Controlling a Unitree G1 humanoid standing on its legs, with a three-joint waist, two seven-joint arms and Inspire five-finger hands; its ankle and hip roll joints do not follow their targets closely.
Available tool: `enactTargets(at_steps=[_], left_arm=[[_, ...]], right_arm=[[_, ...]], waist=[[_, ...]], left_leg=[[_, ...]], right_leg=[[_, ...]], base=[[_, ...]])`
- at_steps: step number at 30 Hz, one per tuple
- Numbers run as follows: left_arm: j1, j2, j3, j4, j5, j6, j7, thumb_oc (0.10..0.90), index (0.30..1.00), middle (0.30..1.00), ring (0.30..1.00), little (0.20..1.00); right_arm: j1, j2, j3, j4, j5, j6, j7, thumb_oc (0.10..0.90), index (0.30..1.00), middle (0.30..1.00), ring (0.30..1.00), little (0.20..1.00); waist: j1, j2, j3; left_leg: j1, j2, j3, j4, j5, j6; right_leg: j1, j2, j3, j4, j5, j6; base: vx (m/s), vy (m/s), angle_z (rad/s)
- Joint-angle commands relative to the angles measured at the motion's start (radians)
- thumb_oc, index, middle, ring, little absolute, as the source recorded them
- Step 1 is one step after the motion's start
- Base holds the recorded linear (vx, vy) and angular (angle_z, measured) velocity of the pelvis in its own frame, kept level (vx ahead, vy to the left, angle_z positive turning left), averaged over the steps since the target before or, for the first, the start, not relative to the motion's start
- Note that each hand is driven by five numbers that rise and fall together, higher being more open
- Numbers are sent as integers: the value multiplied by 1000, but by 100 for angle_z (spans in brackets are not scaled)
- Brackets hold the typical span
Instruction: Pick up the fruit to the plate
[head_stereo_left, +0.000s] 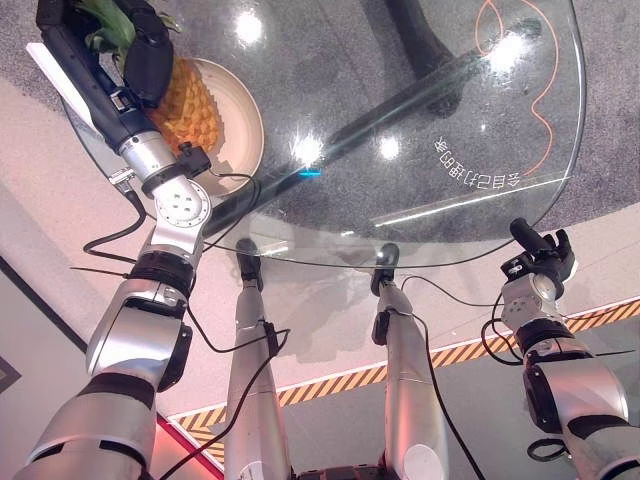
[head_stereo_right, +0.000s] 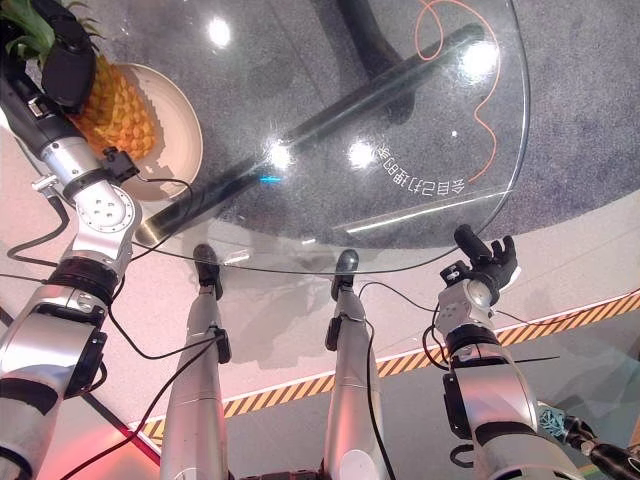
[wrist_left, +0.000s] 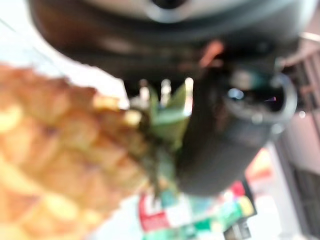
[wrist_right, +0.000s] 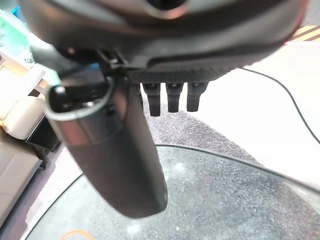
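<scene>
A pineapple (head_stereo_left: 188, 104) with green leaves lies tilted over a cream plate (head_stereo_left: 246, 122) at the far left of the round glass table (head_stereo_left: 420, 200). My left hand (head_stereo_left: 146, 52) is shut on the pineapple's leafy end, its thumb (wrist_left: 225, 145) beside the crown and the fruit's scaly body (wrist_left: 60, 165) close by. Whether the fruit's bottom touches the plate I cannot tell. My right hand (head_stereo_right: 485, 256) hangs at the table's near right edge, open and holding nothing, with its fingers (wrist_right: 170, 97) just off the glass, over the floor.
Through the glass show the table's black base (head_stereo_left: 420, 60) and grey carpet, and a thin orange line is printed on the glass. Yellow-black striped tape (head_stereo_left: 470, 350) runs across the floor in front of the table.
</scene>
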Motion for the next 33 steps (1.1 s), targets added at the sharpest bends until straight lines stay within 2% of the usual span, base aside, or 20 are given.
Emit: enactTargets(at_steps=[1,5,15,20,33], left_arm=[[-106,56,31,-32,6,-110,9,471,618,618,618,571],[-100,51,28,-43,6,-111,4,495,639,639,639,595],[-57,37,38,-58,-8,-122,-8,476,622,622,622,576],[-33,34,45,-69,-6,-134,-17,501,644,644,644,601],[25,15,44,-123,14,-145,-7,482,627,627,627,582]], right_arm=[[16,-29,8,17,10,-63,-16,800,900,900,900,900],[14,-26,12,14,11,-70,-26,800,900,900,900,900],[23,-27,4,8,8,-69,-28,800,900,900,900,900],[26,-27,3,6,9,-74,-26,800,900,900,900,900],[34,-23,-3,-11,1,-77,-45,800,900,900,900,900]], waist=[[40,-34,-23],[41,-33,-23],[48,-34,-23],[54,-35,-23],[66,-31,-23]], left_leg=[[-17,-10,-17,121,-141,11],[-23,-15,-20,123,-140,13],[-29,-18,-24,125,-142,15],[-34,-19,-28,127,-142,15],[-41,-24,-36,132,-144,17]], right_leg=[[19,54,-42,-79,45,-34],[15,53,-43,-80,48,-35],[12,51,-50,-78,48,-34],[9,51,-54,-76,50,-34],[4,40,-66,-84,62,-27]], base=[[0,0,0],[0,0,0],[0,0,0],[0,0,0],[-1,0,1]])
